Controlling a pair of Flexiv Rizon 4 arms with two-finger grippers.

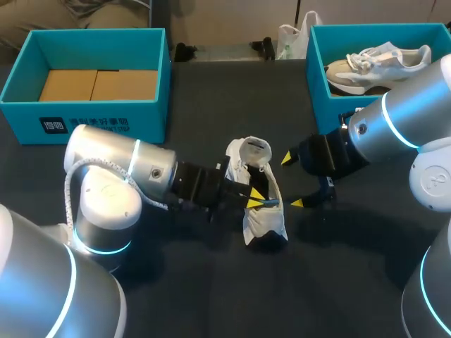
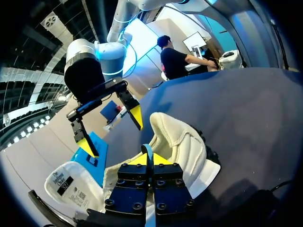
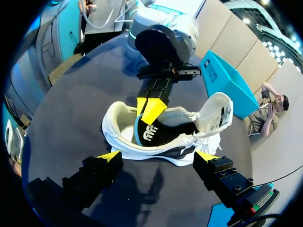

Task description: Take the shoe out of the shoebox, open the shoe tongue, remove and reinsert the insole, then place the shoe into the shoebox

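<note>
A white shoe (image 1: pixel 259 220) lies on the dark table's middle, its tongue (image 1: pixel 251 151) folded up and back. Inside it sits a black insole (image 3: pixel 158 134) with a blue rim. My left gripper (image 1: pixel 255 197) reaches into the shoe's opening and is shut on the insole's blue edge (image 2: pixel 148 155) at the heel end. My right gripper (image 1: pixel 292 181) hangs just right of the shoe, open and empty, both yellow tips on the near side of the shoe in its own wrist view. It also shows in the left wrist view, where this right gripper (image 2: pixel 111 130) stands beyond the shoe (image 2: pixel 182 142).
A teal shoebox (image 1: pixel 99 116) with a cardboard floor stands at the back left. A second teal box (image 1: pixel 316 84) at the back right holds another pale shoe (image 1: pixel 377 62).
</note>
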